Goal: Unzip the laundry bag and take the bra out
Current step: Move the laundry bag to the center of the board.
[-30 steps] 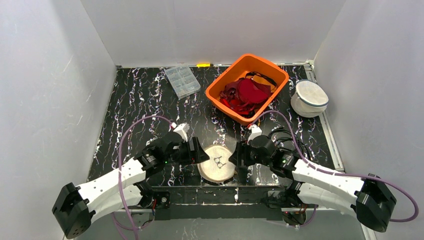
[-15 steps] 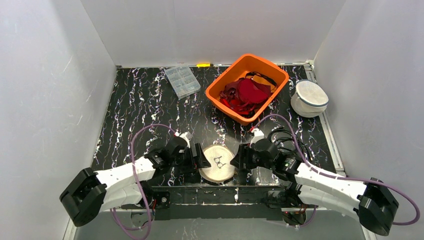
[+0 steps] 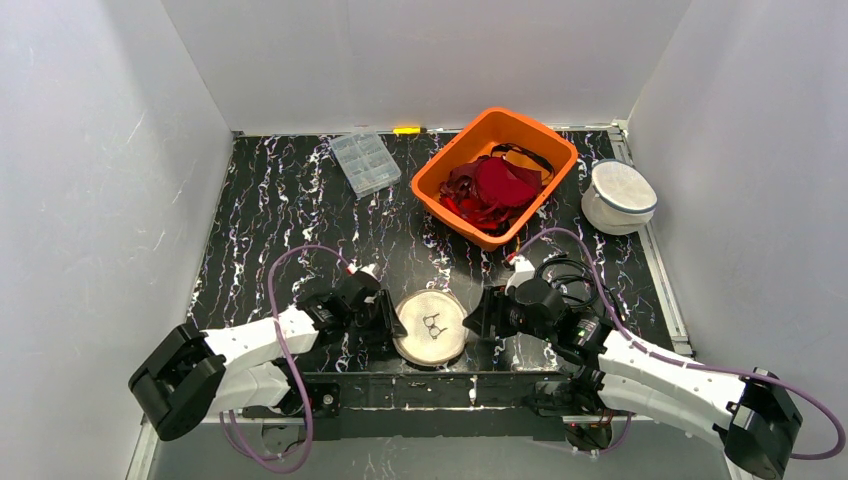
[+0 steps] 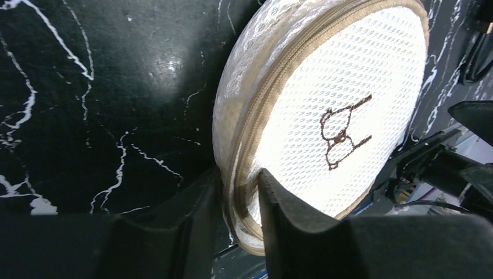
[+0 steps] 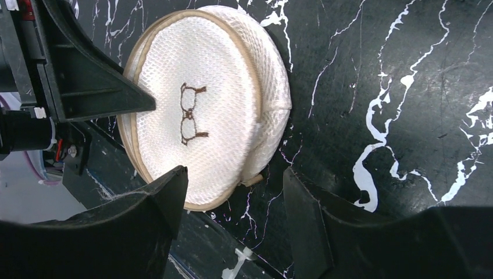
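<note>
laundry bag point(image 3: 431, 327): round, white mesh, tan zipper band round the rim, brown line motif stitched on its face; lies flat at lower centre of the top view, near the front edge of the black marbled table point(image 3: 290, 200), between the two grippers. the zipper is closed along the arc shown in the left wrist view. left gripper point(image 3: 385, 318): at the bag's left edge; fingers point(image 4: 279, 203) closing on the zippered rim, one on either side of it. right gripper point(image 3: 487, 312): just right of the bag; fingers point(image 5: 165, 195) spread wide and released, grasping nothing, with the bag's edge and a small tan tab point(image 5: 253, 181) lying in front of the gap. orange bin point(image 3: 440, 185): upper centre-right, holding dark red garments point(image 3: 495, 185). clear compartment box point(image 3: 364, 162): upper centre-left. second white mesh bag point(image 3: 619, 196): at the right edge of the table. small yellow object point(image 3: 407, 130): against the back wall, kind not discernible.
</note>
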You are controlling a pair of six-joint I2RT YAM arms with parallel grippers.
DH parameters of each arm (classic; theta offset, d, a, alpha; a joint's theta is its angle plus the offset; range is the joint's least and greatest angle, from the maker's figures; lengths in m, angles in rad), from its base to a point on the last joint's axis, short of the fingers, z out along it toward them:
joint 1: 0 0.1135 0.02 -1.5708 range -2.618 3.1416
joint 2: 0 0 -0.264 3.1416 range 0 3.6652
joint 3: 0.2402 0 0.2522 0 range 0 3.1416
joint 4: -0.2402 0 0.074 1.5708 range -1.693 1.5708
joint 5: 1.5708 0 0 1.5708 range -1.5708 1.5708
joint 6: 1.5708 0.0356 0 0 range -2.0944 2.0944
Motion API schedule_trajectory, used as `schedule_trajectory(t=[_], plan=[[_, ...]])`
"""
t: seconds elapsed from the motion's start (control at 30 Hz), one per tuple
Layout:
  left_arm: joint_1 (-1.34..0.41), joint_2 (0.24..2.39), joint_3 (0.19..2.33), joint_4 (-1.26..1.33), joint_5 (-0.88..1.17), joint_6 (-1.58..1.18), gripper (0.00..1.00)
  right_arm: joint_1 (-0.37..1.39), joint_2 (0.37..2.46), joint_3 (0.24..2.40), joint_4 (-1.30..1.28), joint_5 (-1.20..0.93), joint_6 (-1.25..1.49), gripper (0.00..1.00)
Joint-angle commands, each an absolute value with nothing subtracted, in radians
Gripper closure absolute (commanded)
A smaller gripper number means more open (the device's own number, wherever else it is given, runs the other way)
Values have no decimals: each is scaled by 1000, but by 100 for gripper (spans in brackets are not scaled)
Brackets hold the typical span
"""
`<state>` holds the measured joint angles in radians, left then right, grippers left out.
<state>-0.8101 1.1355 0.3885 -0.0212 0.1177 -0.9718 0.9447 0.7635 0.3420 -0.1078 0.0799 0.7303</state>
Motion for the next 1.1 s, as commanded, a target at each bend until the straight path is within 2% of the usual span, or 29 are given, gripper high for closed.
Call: schedule_trajectory(t=[0.0,0.2,0.43,0.6,0.87,1.07], plan=[[-815,1113,425,-94,62,-956,74,946,748,349,-111,110,727,31],[-814,1124,451,-122,51,-944,100,946,734,357,-128,123,723,31],[-785,1050,483,-247,-103,-958,100,946,701,368,-166,161,709,31],[-685,1049,530,-359,-200,-964,100,946,689,365,-174,169,706,31],[-342,1113,561,-390,-174,-996,100,946,650,352,-195,170,704,31],[-88,1248,609,-326,-159,-1046,100,946,608,315,-194,156,720,31]])
